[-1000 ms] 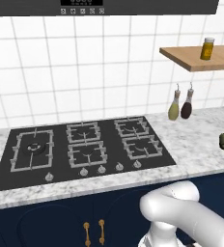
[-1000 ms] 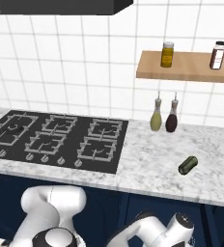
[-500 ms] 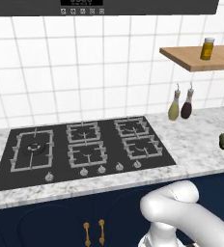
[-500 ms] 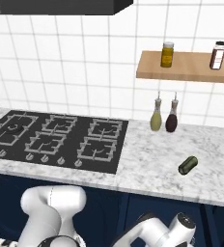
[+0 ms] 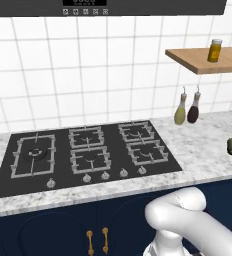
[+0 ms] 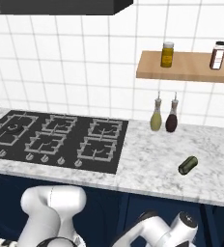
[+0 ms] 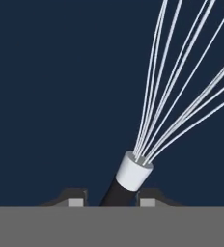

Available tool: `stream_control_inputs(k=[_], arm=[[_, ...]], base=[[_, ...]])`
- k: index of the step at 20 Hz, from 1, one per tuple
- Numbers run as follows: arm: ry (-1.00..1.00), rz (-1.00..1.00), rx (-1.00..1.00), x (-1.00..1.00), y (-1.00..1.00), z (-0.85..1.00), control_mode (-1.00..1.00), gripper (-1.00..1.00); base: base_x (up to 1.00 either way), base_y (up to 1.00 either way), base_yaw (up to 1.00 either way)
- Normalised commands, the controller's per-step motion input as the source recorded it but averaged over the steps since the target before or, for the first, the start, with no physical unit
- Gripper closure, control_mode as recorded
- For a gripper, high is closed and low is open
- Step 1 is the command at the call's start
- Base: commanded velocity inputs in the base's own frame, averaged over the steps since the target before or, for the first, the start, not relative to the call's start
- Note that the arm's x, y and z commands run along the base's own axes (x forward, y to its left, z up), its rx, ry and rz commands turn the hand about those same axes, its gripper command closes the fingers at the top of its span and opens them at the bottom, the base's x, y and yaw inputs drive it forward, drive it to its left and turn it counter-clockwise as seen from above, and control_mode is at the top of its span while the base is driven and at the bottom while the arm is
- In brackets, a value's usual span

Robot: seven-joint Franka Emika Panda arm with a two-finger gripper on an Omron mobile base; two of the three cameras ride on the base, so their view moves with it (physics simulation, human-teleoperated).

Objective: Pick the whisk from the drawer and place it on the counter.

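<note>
While the whisk (image 7: 147, 140) lies in the drawer (image 7: 61, 96), the end effector (image 7: 111, 201) narrowly flanks its handle.

Arm (image 5: 188, 220): glossy white rounded link housings with smooth bulbous joint covers, seen below the surface (image 6: 147, 169) edge. Dark band at one joint. End effector (image 7: 109, 201): two small dark fingertips (image 7: 75, 198) with pale grey square pads.

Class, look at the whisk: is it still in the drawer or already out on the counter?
In the drawer. In the hand view the whisk lies against the drawer's navy floor; the marbled counter holds no whisk.
</note>
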Motion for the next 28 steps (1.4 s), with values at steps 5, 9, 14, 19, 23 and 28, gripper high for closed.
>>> stream_control_inputs(k=[5,9,14,19,23,28], arm=[[-0.08,0.0,0.0,-0.44,0.02,0.97,-1.0,1.0],[-0.12,0.0,0.0,-0.15,0.38,1.0,-1.0,1.0],[-0.08,0.01,0.0,0.13,0.43,1.0,-1.0,1.0],[0.0,0.03,0.0,0.52,0.34,1.0,-1.0,1.0],[0.0,0.12,0.0,1.0,0.42,0.94,-1.0,1.0],[0.05,0.18,0.0,1.0,0.59,0.46,-1.0,1.0]], base=[[0.0,0.0,0.0],[0.0,0.0,0.0],[0.0,0.0,0.0],[0.0,0.0,0.0],[0.0,0.0,0.0],[0.0,0.0,0.0]])
